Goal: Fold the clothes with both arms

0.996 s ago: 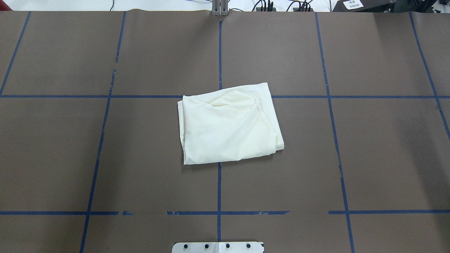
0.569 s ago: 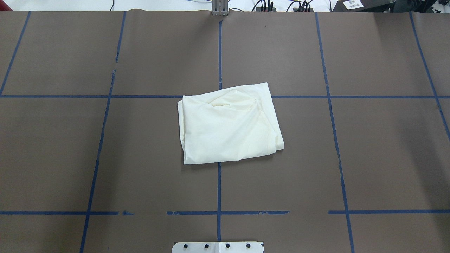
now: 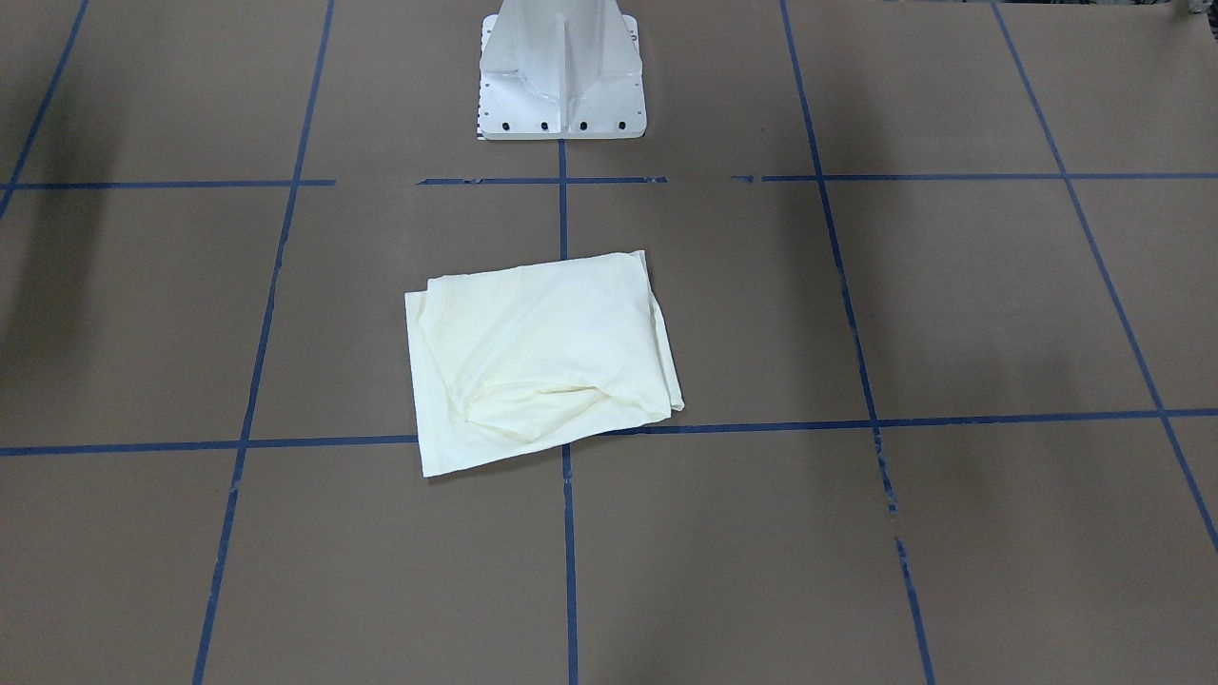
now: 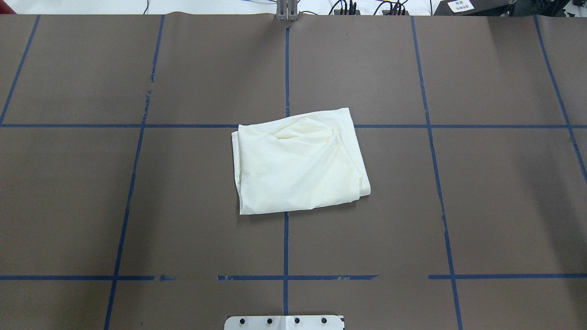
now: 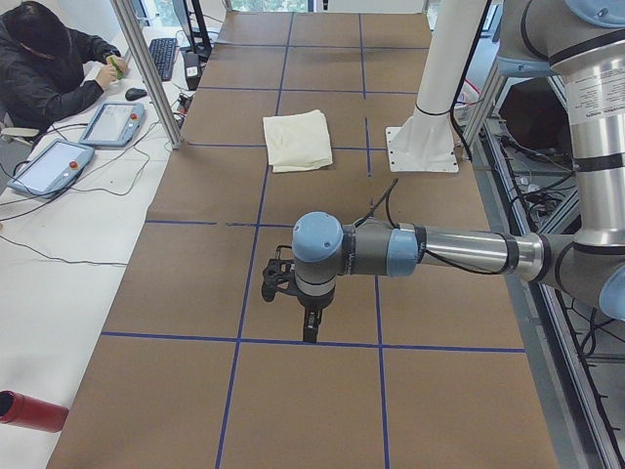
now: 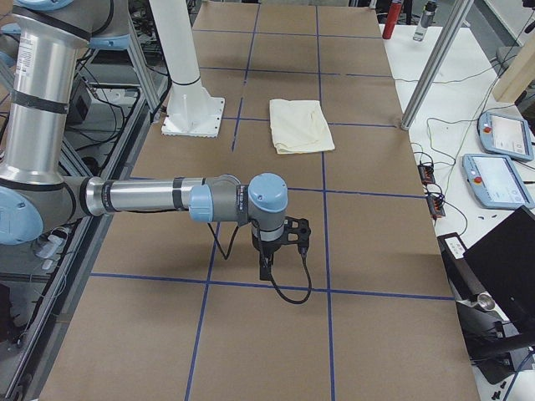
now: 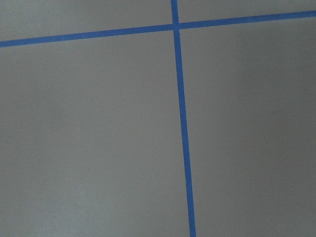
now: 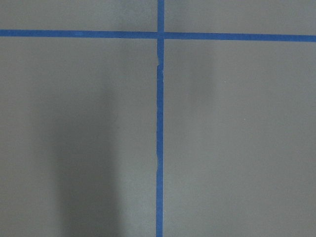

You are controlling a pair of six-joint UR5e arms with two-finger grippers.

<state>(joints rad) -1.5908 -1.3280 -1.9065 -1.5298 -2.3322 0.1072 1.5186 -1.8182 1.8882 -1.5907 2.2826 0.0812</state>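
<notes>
We cannot tell if our left claw (image 5: 309,332) or our right claw (image 6: 265,271) is apart or together, and the folded shirt (image 4: 298,162) lies far away from both, so if we reach over and grab just its puffy top layer, the folds may pull open.

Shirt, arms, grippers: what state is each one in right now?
Shirt: folded, plain side up, lying untouched on the table.
Left arm: extended high, away from the shirt.
Right arm: likewise extended, away from it.
Left gripper: open or shut unclear.
Right gripper: same.
</notes>
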